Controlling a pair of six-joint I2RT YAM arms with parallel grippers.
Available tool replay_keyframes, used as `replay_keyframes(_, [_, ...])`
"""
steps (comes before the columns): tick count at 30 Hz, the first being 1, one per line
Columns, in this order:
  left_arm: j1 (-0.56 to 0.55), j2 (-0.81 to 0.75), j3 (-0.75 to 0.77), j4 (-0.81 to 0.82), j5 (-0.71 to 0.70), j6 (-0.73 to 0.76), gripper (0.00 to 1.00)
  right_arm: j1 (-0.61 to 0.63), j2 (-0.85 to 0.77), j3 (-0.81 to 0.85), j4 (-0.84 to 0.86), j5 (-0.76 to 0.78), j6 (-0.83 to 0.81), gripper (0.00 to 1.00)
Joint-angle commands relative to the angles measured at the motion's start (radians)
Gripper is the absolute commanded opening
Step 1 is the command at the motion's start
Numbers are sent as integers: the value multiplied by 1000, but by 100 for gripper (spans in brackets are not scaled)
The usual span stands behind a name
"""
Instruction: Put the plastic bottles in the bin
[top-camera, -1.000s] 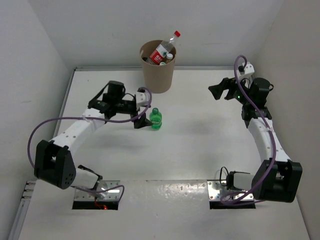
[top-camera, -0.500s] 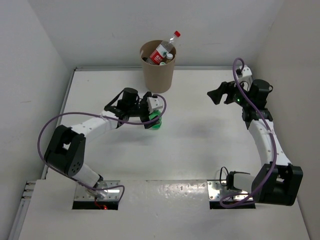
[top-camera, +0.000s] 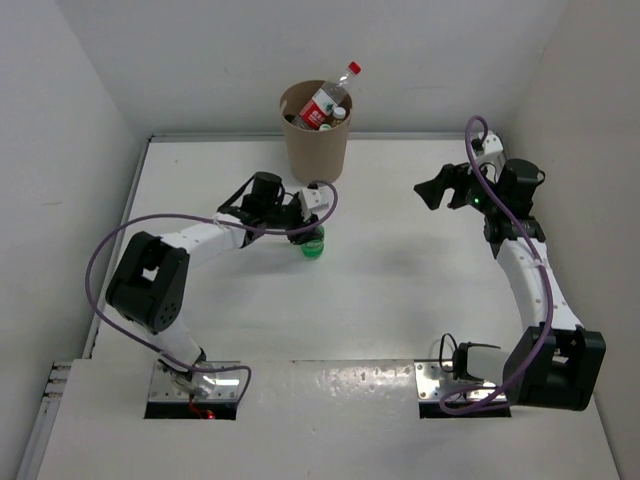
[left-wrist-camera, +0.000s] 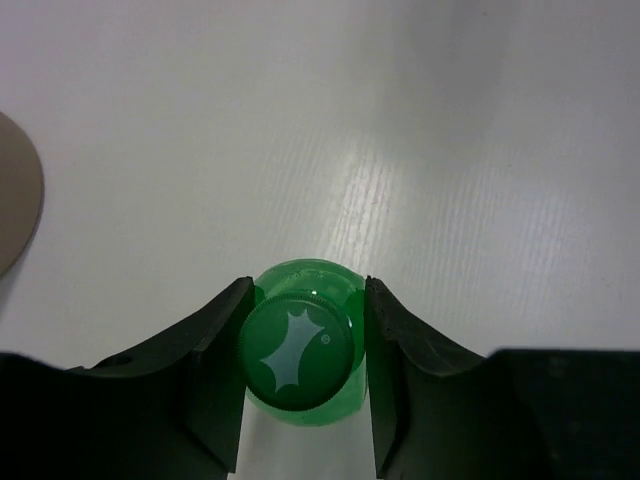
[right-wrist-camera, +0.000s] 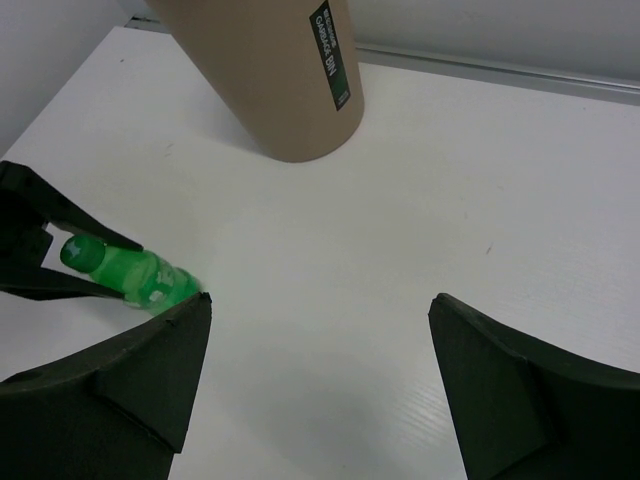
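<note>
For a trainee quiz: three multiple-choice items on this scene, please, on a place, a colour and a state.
1. Where does the tall tan cardboard bin stand? A at the far edge of the white table; B between the arm bases; C at the right edge.
2. What colour is the small plastic bottle held by the left gripper? A orange; B green; C blue.
3. How is the right gripper? A shut on a bottle; B shut, empty; C open, empty.
Answers: A, it sits at the back; B, cap and body are green; C, fingers apart, nothing between.
</note>
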Motion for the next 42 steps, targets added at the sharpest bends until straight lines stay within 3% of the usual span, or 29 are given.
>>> replay_keyframes(1, [29, 19, 87, 5, 95, -51, 40, 4, -1, 3, 22, -14, -11, 88])
replay_keyframes(6, [64, 4, 107, 5, 129, -115, 11, 4, -3, -3, 33, -13, -4, 87])
replay_keyframes(11, [110, -45, 254, -13, 89, -229, 1, 4, -5, -5, 36, -19, -1, 85])
replay_keyframes(18, [172, 89, 869, -33, -250, -284, 0, 23, 11, -2, 62, -17, 16, 85])
replay_keyframes(21, [183, 172, 984, 20, -327, -258, 0, 27, 15, 3, 63, -14, 16, 85])
replay_keyframes(29, [192, 381, 1069, 149, -359, -263, 0, 30, 25, 0, 56, -11, 1, 84])
replay_keyframes(38, [152, 521, 1132, 93, -407, -203, 1, 29, 34, 8, 53, 1, -1, 84])
replay_keyframes(39, [152, 521, 1132, 80, -407, -194, 10, 27, 32, 6, 53, 1, -1, 84])
replay_keyframes(40, [152, 521, 1120, 80, -416, -194, 28, 29, 34, 4, 53, 3, -4, 84])
replay_keyframes(41, [152, 521, 1120, 80, -416, -203, 73, 29, 32, 6, 50, 1, -1, 85])
replay_keyframes(42, [152, 512, 1120, 80, -427, -212, 96, 27, 32, 4, 48, 1, -5, 85])
